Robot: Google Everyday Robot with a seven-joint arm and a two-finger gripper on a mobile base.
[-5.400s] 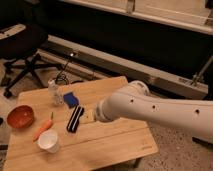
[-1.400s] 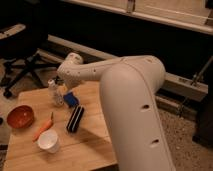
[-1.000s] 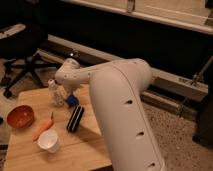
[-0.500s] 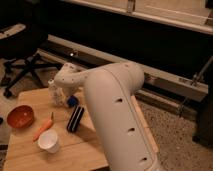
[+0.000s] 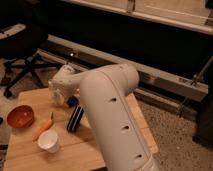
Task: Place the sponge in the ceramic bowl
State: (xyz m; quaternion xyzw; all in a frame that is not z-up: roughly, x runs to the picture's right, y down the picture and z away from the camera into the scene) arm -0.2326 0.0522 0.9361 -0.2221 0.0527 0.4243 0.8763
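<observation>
The arm (image 5: 107, 100) has swung in, end effector (image 5: 63, 99) beside bright-blue sponge (image 5: 73, 101), grip unclear.

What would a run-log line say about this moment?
gripper: low beside sponge | sponge: not yet in ceramic bowl | ceramic bowl: next to carrot

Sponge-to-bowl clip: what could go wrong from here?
1. The hand sits low beside the sponge, which the arm partly hides; a grasp may miss or shove it.
2. The black bar lies just in front of the sponge and may get knocked.
3. The carrot and white cup lie close to the ceramic bowl, so the carry may bump them.
</observation>
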